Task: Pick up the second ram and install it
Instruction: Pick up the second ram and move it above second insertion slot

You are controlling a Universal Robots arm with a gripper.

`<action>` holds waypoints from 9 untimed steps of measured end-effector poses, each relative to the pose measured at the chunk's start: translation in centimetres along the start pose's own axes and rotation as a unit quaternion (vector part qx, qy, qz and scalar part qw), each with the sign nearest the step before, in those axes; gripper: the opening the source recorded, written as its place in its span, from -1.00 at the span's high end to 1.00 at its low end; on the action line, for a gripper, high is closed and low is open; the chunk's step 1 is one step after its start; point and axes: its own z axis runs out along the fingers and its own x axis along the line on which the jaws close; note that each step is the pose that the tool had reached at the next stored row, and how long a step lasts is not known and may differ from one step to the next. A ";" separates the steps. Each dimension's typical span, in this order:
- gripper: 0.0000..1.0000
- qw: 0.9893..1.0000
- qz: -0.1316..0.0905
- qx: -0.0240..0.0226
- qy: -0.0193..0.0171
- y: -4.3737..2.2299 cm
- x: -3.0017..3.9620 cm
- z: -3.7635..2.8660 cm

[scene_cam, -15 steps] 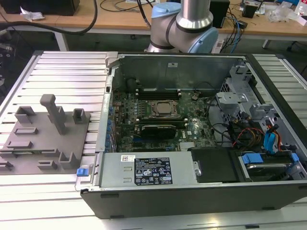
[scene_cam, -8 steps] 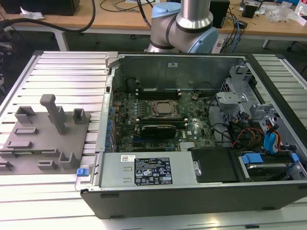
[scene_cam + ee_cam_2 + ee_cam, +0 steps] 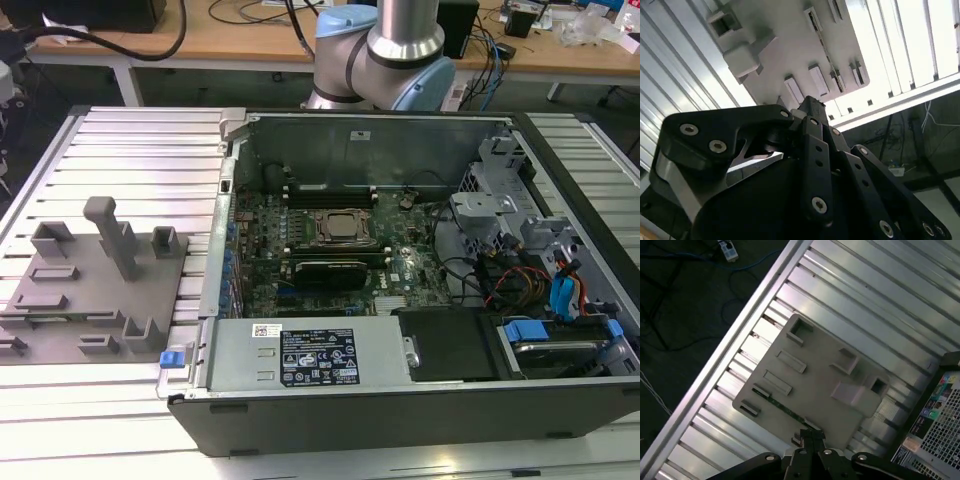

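Note:
The second ram (image 3: 785,407) is a thin green stick lying in a groove of the grey fixture plate (image 3: 815,375), near the plate's edge. In the second wrist view the ram (image 3: 826,54) appears as a narrow dark strip on the plate (image 3: 785,45). My gripper (image 3: 812,436) hangs high above the plate, close to the ram's end, with its black fingers together and nothing between them. The second wrist view has the gripper (image 3: 810,102) tip pointing at the plate. In the exterior view the plate (image 3: 95,300) lies left of the open computer case (image 3: 400,260).
The case's motherboard (image 3: 330,250) carries a processor socket (image 3: 340,228) and long black slots (image 3: 330,190). Drive cages and cables (image 3: 540,270) crowd the exterior view's right. Upright blocks (image 3: 115,235) stand on the fixture plate. Everything rests on a ribbed aluminium table (image 3: 140,150).

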 end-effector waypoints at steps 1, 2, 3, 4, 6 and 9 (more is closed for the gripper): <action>0.79 1.000 -0.007 0.000 0.000 0.00 0.00 0.00; 0.79 1.000 -0.016 0.000 0.001 0.00 0.00 0.00; 0.79 0.999 -0.033 -0.001 0.001 0.00 0.00 0.00; 0.79 0.999 -0.047 -0.001 0.002 0.00 0.00 0.00; 0.79 0.998 -0.065 -0.002 0.003 0.00 0.00 0.00; 0.79 0.996 -0.094 -0.002 0.004 0.00 0.00 0.00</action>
